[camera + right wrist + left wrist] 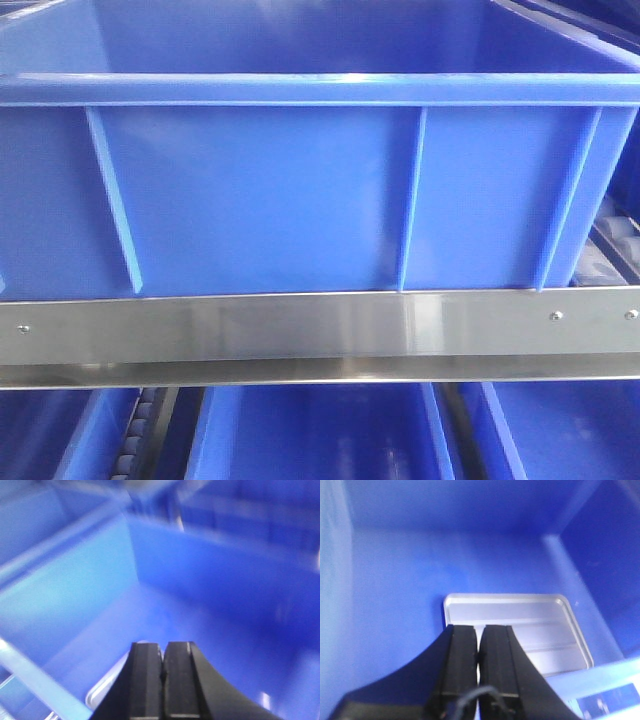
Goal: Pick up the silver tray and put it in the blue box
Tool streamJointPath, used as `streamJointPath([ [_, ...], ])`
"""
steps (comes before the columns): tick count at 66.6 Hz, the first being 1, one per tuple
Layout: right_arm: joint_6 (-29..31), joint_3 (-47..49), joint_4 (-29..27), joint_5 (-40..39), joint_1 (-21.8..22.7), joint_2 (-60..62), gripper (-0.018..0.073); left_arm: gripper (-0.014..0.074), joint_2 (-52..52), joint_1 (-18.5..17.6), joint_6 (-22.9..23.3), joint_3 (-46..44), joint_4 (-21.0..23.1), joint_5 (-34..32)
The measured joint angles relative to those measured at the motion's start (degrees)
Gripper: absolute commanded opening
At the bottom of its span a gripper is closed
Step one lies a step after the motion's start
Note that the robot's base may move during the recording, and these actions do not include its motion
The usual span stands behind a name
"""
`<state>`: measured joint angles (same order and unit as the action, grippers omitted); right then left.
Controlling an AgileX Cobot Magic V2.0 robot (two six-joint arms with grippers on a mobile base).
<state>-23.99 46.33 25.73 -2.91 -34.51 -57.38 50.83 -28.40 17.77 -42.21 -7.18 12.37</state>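
The silver tray (517, 632) lies flat on the blue box (395, 605) floor, its long axis crosswise just ahead of the left hand (479, 652). Both that hand and the right hand (162, 667) are pressed together, empty; the left looks nearer.

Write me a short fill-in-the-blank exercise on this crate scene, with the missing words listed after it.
1. The silver tray lies flat on the floor of the ____ box.
2. The left tool has its fingers ____, holding nothing.
3. In the front view, a ____ rail runs under the box.

Missing words: blue; shut; metal
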Motion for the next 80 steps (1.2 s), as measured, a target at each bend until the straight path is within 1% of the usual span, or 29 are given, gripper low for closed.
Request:
streamJointPath([
  [4,0.1,-3.2,2.2,-2.7,0.0,3.9,0.0054,-0.0006,-4.2,0.0,0.0,3.0,-0.9,-1.5],
  [9,0.2,-6.7,3.2,-3.7,0.0,8.7,0.0054,-0.0006,-10.3,0.0,0.0,6.4,-1.4,-1.4],
  [21,0.2,-14.1,3.6,-1.1,0.0,21.4,0.0054,-0.0006,-24.1,0.0,0.0,11.6,-1.6,0.9],
  [31,0.2,-17.7,3.6,0.2,0.0,29.3,0.0054,-0.0006,-31.6,0.0,0.0,13.2,-1.6,2.2],
  [39,0.2,-18.6,3.6,0.4,0.0,31.5,0.0054,-0.0006,-33.6,0.0,0.0,13.2,-1.6,2.2],
  [70,0.3,-18.9,3.6,0.7,0.0,31.4,0.0054,-0.0006,-33.6,0.0,0.0,13.2,-1.6,2.2],
  [76,0.3,-19.0,3.6,1.5,1.4,31.5,0.0054,-0.0006,-33.6,0.0,0.0,13.2,-1.6,2.2],
  [80,0.5,-19.4,3.5,1.9,3.2,31.5,0.0054,-0.0006,-33.6,0.0,0.0,13.2,-1.6,2.2],
])
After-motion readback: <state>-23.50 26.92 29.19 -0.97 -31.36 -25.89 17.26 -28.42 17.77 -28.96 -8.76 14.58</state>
